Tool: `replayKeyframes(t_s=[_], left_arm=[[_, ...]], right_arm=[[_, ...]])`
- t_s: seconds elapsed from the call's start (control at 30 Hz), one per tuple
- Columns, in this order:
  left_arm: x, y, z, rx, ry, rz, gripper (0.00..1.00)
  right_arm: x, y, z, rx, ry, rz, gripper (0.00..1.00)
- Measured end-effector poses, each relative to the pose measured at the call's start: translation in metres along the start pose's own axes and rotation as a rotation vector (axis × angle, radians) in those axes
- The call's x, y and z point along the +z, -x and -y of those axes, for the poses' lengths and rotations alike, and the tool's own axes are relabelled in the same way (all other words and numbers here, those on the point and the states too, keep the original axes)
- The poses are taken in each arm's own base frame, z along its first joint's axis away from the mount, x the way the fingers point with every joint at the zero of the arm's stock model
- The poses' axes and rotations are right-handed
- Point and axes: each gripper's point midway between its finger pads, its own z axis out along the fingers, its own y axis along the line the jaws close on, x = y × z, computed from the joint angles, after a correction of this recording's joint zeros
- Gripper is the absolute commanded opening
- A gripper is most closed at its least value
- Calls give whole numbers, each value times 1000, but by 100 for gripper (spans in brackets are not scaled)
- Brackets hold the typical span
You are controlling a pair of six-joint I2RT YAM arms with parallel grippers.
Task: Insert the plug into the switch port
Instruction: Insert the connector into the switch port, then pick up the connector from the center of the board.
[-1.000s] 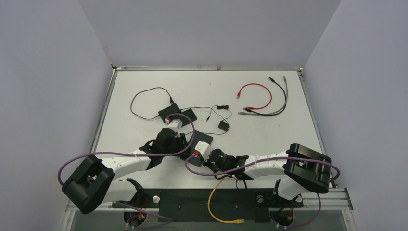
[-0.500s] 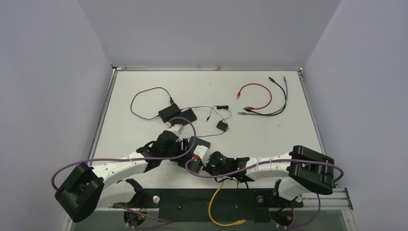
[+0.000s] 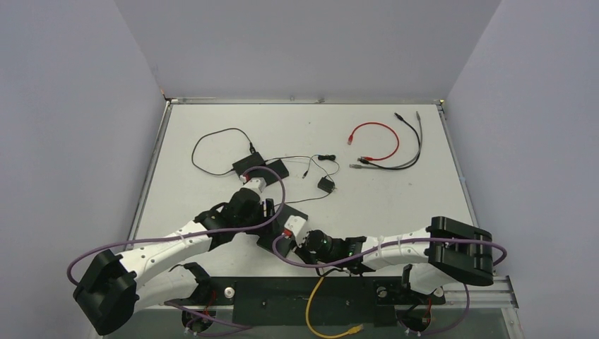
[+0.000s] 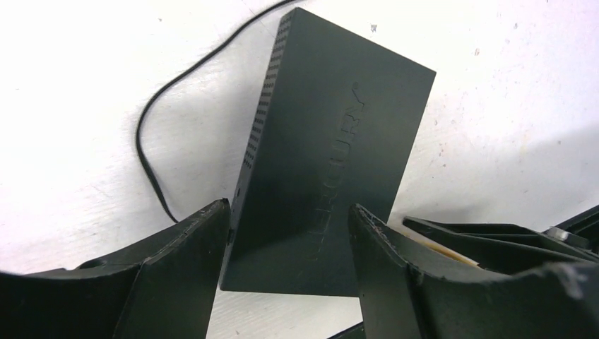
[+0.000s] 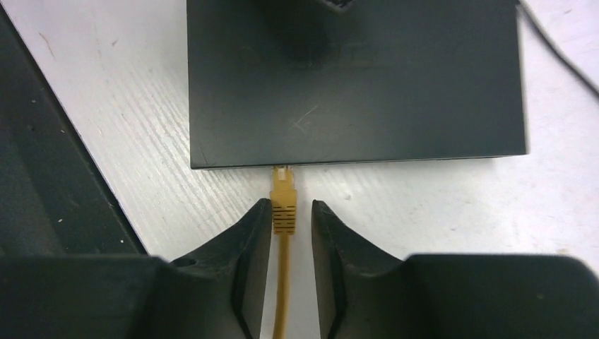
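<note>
Judged done: yellow plastic plug [image 5: 284, 212] sat seated in flat black switch box [image 5: 353, 85]; left end effector [image 4: 288, 207] and right end effector [image 5: 291, 205] stood open, empty.

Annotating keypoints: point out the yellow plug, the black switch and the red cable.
yellow plug [image 5: 284, 210], right wrist view, on its ribbed boot.
black switch [image 5: 410, 92], right wrist view, on its top face.
red cable [image 3: 374, 123], top external view, on the far arc of its loop.

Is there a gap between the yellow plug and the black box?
No, the tip of the yellow plug sits right against the near edge of the black box, with nothing showing between them.
</note>
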Motion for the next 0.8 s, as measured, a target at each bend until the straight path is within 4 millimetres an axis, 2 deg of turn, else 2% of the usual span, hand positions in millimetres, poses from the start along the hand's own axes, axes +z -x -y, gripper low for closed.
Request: replayKeyframes(t_s=[0.23, 0.33, 0.43, 0.6, 0.8], left_arm=[[-11, 7, -9, -10, 46, 45, 60], [-15, 9, -12, -10, 54, 61, 60], [-20, 13, -10, -13, 42, 80, 61], [-27, 20, -5, -13, 11, 113, 61], [-29, 21, -1, -6, -12, 113, 61]], right_arm=[[-21, 22, 20, 33, -87, 56, 47], [-34, 31, 39, 65, -166, 78, 53], [-50, 44, 72, 132, -286, 129, 57], [-85, 65, 139, 280, -566, 233, 76], [-122, 81, 208, 423, -839, 277, 76]])
